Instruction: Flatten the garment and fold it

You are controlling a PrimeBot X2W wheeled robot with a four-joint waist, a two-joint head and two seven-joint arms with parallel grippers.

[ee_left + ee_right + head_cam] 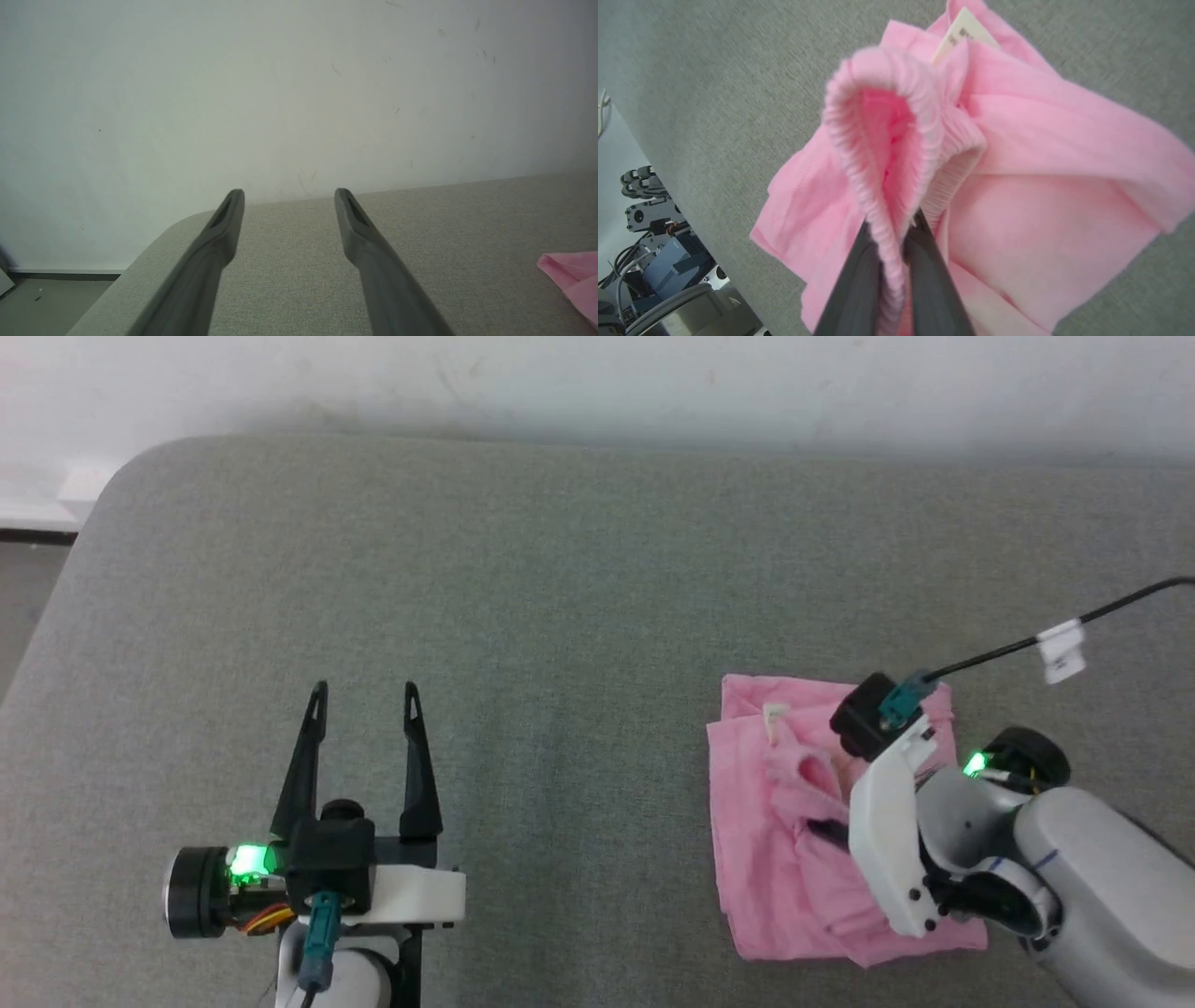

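Slippage is the likeliest fault from here. The right gripper point(896, 231) is clenched on just the ribbed hem point(845, 140) of one opening of the garment point(1041, 186), and that narrow, stretchy band could slide out between the smooth dark fingers under a hard pull. A tug on that single edge might also drag the whole crumpled heap across the grey upholstered surface point(560, 569) instead of spreading it, since nothing pins the far side. The left gripper point(364, 695) hangs released, fingers spread, well apart from the cloth.

The garment lies on the right side of the surface, a rumpled rough square of thin, soft, light pink cloth in overlapping folds. The gathered hem is finely ridged and arches into a loop above the fingers. A small white label point(964, 32) sticks up at the far edge. The surface is a tightly woven, matt grey fabric with a rounded corner.
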